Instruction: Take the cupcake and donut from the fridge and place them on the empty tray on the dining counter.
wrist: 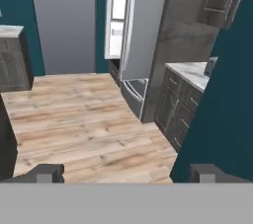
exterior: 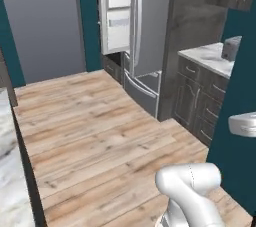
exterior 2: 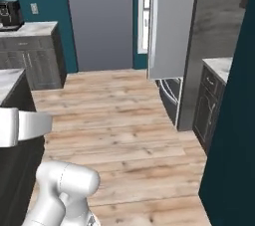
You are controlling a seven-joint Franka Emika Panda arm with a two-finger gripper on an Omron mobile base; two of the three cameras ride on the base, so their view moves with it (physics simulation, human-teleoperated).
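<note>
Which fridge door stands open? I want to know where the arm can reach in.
The far door of the fridge is swung out, showing its white inner shelves; the nearer grey door with the long pale handle is open too.

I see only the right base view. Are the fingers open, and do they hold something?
Observer: In the hand view the fingers stand wide apart, with just the wooden floor beyond them; they hold nothing.
Operator: Is the fridge open?
Observer: Yes. In the left base view the fridge has its left door standing open, with white shelves on its inside.
Operator: What stands on the right counter?
Observer: A grey boxy appliance, perhaps a toaster.
</note>
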